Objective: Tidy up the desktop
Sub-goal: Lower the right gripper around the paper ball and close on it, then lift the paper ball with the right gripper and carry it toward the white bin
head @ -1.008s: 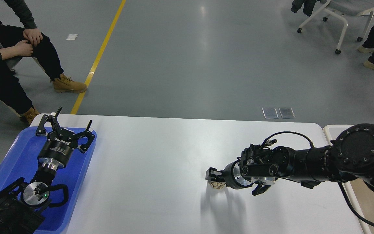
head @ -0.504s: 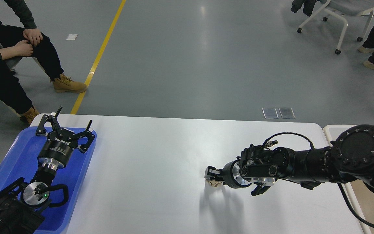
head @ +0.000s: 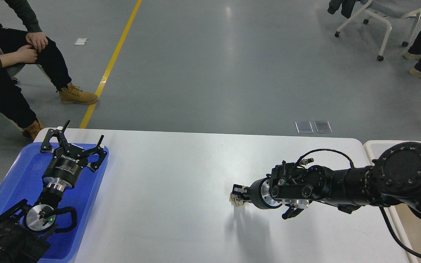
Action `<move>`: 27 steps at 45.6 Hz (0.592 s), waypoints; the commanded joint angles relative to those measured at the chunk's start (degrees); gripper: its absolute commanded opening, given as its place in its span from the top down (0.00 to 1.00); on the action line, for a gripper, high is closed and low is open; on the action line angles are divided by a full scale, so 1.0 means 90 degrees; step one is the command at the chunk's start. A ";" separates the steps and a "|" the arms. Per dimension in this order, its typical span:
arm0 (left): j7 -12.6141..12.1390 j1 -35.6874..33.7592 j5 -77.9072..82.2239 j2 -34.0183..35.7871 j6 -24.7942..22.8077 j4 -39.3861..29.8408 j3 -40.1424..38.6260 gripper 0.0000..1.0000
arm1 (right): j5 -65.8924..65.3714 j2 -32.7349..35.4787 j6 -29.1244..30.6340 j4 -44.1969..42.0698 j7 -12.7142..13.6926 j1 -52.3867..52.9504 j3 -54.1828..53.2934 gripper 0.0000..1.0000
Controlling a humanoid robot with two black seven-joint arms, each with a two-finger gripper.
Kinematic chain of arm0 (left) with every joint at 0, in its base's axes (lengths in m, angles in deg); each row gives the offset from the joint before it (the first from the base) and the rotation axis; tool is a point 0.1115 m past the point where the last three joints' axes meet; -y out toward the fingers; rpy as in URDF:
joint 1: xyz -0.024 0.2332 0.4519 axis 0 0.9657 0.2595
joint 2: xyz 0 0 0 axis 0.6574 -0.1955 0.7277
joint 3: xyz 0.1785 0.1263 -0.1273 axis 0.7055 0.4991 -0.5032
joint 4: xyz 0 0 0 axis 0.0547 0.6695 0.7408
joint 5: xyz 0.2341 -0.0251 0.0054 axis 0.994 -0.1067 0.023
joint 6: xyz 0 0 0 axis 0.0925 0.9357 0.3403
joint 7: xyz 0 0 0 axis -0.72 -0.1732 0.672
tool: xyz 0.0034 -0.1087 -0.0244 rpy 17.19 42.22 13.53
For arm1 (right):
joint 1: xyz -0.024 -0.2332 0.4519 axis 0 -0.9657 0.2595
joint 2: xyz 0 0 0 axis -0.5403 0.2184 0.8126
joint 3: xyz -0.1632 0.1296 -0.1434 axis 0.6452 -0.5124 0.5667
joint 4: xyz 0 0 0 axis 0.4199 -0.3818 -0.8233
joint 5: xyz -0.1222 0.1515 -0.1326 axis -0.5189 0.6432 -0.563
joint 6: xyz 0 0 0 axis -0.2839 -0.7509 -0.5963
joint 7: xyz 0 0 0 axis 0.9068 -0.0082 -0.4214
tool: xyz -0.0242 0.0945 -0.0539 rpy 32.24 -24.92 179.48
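Observation:
The white desktop [head: 181,175] fills the lower part of the head view. My right gripper [head: 236,195] points left over its middle right and is shut on a small crumpled beige paper wad [head: 236,200], held a little above the surface with its shadow below. My left gripper [head: 72,140] is open and empty, its fingers spread over the far end of the blue tray [head: 16,175] at the desktop's left edge.
A pale beige bin with a white rim [head: 411,215] stands at the desktop's right end, partly behind my right arm. A seated person [head: 9,62] is at the far left beyond the table. A yellow floor line and an office chair [head: 378,18] lie farther off.
My right gripper has moved slightly sideways and closed on the paper wad. The left arm has not moved.

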 commanded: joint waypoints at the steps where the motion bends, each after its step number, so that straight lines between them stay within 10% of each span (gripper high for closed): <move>1: 0.0000 0.0000 0.0000 0.0000 0.0001 0.0000 0.0000 0.01 | 0.0008 0.0000 -0.0017 -0.0030 -0.0102 -0.0008 -0.0010 1.00; 27: 0.0000 -0.0010 0.0000 0.0000 -0.0009 0.0000 0.0010 0.01 | 0.0028 0.0467 0.0617 0.2019 -0.0102 0.2372 0.0819 1.00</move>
